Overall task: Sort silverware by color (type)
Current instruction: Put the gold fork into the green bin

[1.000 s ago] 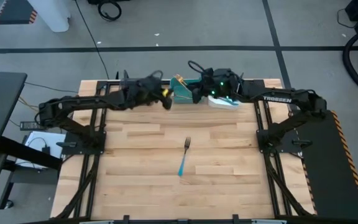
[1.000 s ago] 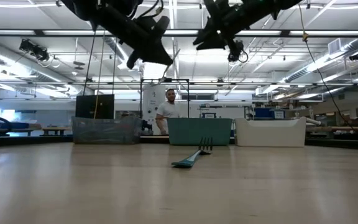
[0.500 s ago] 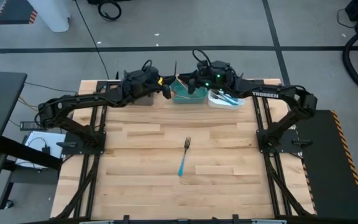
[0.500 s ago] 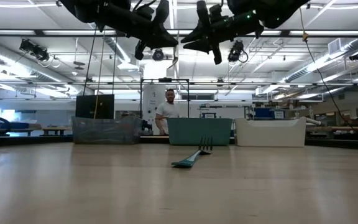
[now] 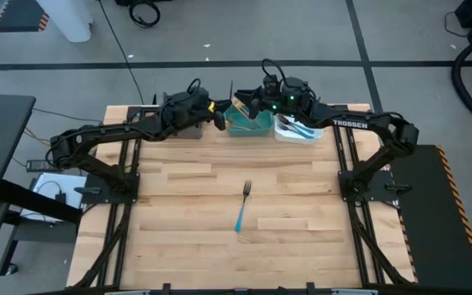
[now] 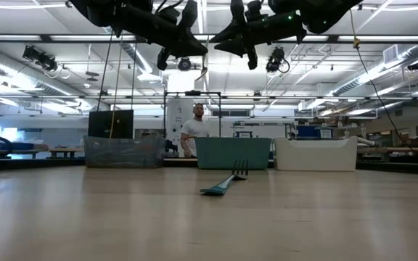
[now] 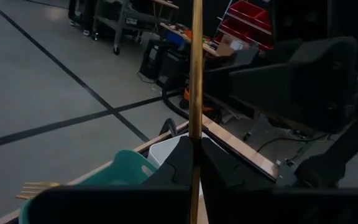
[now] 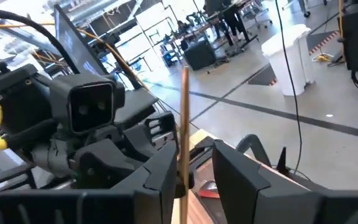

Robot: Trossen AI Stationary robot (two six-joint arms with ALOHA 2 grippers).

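Observation:
My left gripper (image 5: 218, 115) hovers high over the table's far edge, next to the teal bin (image 5: 252, 124), and is shut on a slim gold fork (image 7: 196, 74). My right gripper (image 5: 251, 102) faces it from the right and is open. Its fingers stand on either side of the same gold fork (image 8: 184, 99); I cannot tell whether they touch it. A blue-handled fork (image 5: 242, 209) lies flat mid-table, tines toward the far edge. It also shows in the low view as the blue fork (image 6: 223, 185). My left gripper pinches the gold fork's thin shaft (image 7: 196, 127) between its two fingers, coming level from the table's left, with the fingers across the shaft. The fork is lifted clear of the table and bins, and a long stretch runs on past the fingertips.
Three bins line the far edge: a grey one (image 6: 122, 152) under the left arm, the teal one (image 6: 233, 152) in the middle, and a white one (image 5: 297, 129) holding blue-handled forks. A person (image 6: 194, 130) stands in the room beyond. Bare wood surrounds the blue fork.
Both grippers have risen and moved toward the far edge. The left gripper carried the gold fork up with it. The right gripper swung left, closing in on the left gripper over the teal bin. The blue fork on the table has stayed put.

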